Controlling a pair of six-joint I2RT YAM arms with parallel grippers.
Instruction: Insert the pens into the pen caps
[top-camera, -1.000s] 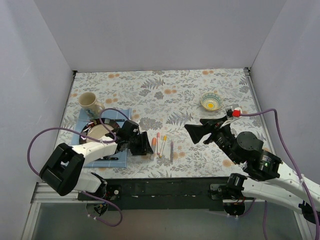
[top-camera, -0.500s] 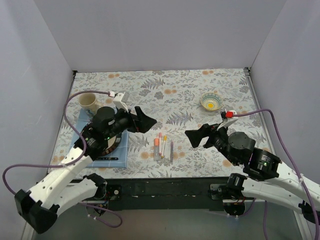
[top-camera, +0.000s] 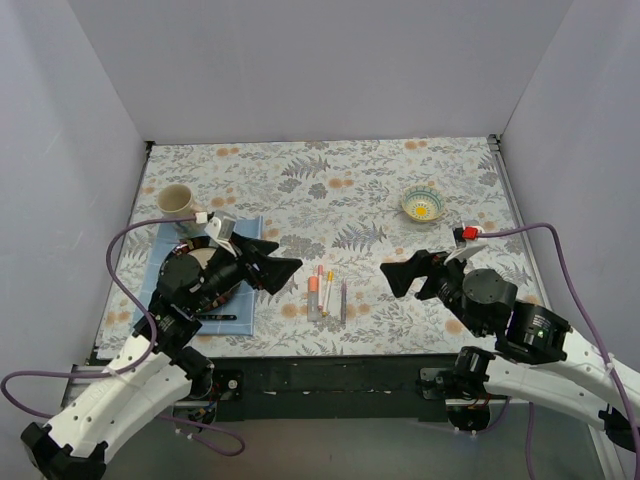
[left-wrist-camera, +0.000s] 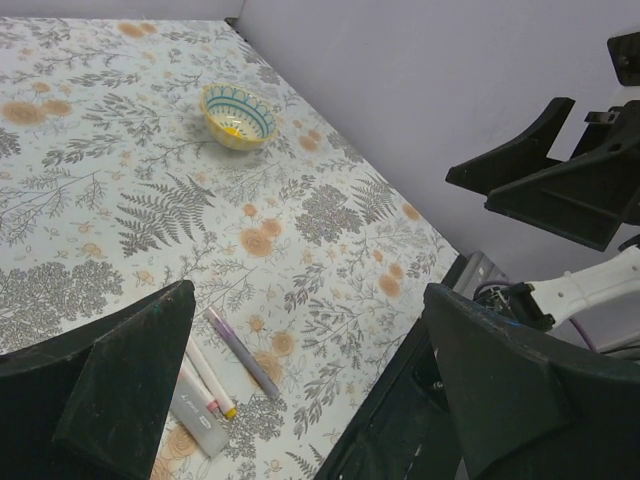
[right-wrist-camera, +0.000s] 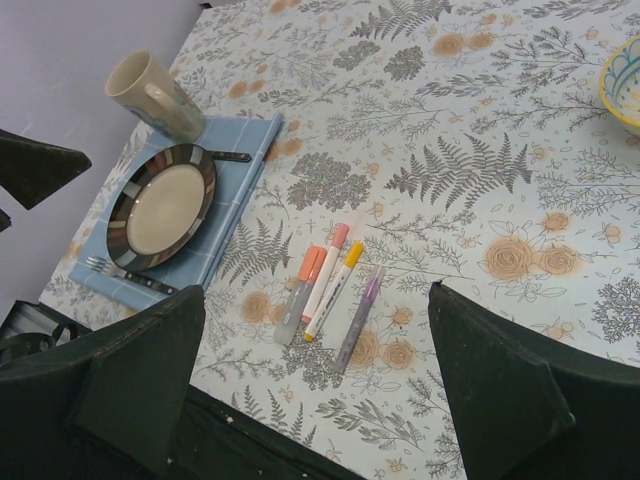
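Here: left gripper (top-camera: 283, 272), right gripper (top-camera: 392, 281) agape, empty; pens (top-camera: 327, 293) between; plate (right-wrist-camera: 160, 205), mug (top-camera: 177, 201) left, bowl (top-camera: 423, 204) right.

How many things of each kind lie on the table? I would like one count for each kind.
Thin pens: 3
Thick orange-capped marker: 1
Mug: 1
Plate: 1
Bowl: 1
Fork: 1
Dark-handled utensil: 1
Placemat: 1
Total: 10

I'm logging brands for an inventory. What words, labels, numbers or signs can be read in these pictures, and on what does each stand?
No text here is readable.
Grey marker: a small dark print on its barrel, too blurred to read.
Yellow-capped thin pen: small dark print on its barrel, too blurred to read.
Other two thin pens, mug, bowl: no lettering visible; the bowl carries only a painted pattern.
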